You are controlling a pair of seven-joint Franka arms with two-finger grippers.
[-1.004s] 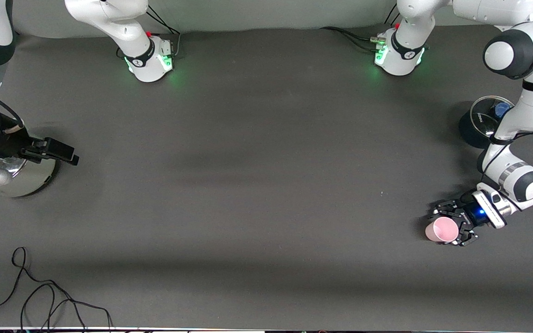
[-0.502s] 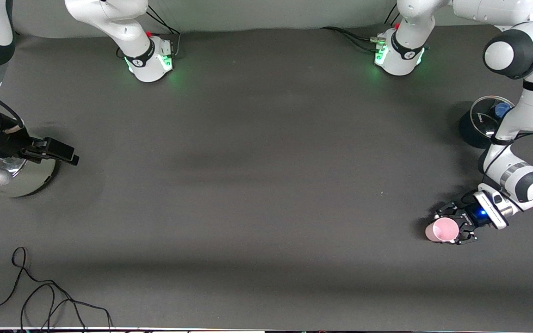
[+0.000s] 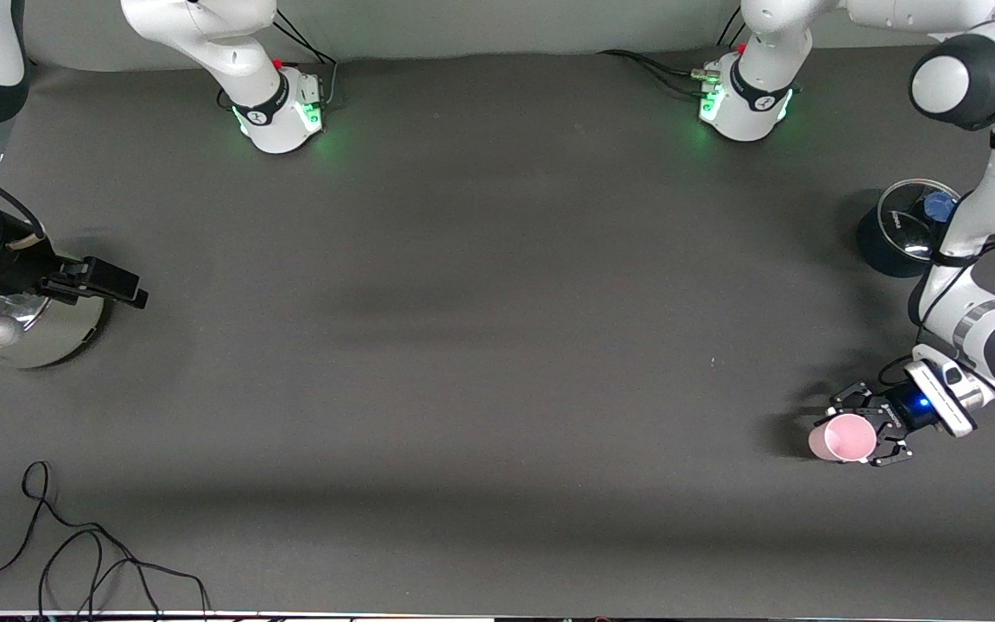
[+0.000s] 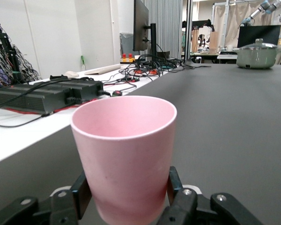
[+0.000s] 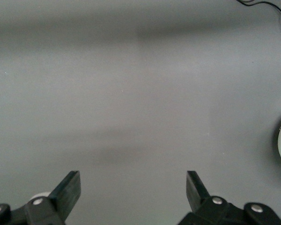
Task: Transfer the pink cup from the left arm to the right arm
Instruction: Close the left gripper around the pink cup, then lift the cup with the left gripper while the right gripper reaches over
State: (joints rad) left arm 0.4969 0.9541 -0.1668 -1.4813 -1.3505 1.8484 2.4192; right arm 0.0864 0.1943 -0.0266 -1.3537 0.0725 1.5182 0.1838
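Pink cup gripped, handover not yet begun

The left gripper (image 3: pixel 871 436), at about four o'clock on the worktop (image 3: pixel 480 345), has its fingers (image 4: pixel 177 197) pinching the pink cup (image 3: pixel 843 438). The right gripper (image 3: pixel 109 285) waits at nine o'clock, fingers spread and empty. Carrying the cup across and passing it remain.

Dark grey desk (image 3: pixel 480 328) w/ soft shadow bands. White side bench (image 4: pixel 18 136) carries black electronics box (image 4: pixel 47 93), cable tangle, monitor (image 4: pixel 141 26); white walls.
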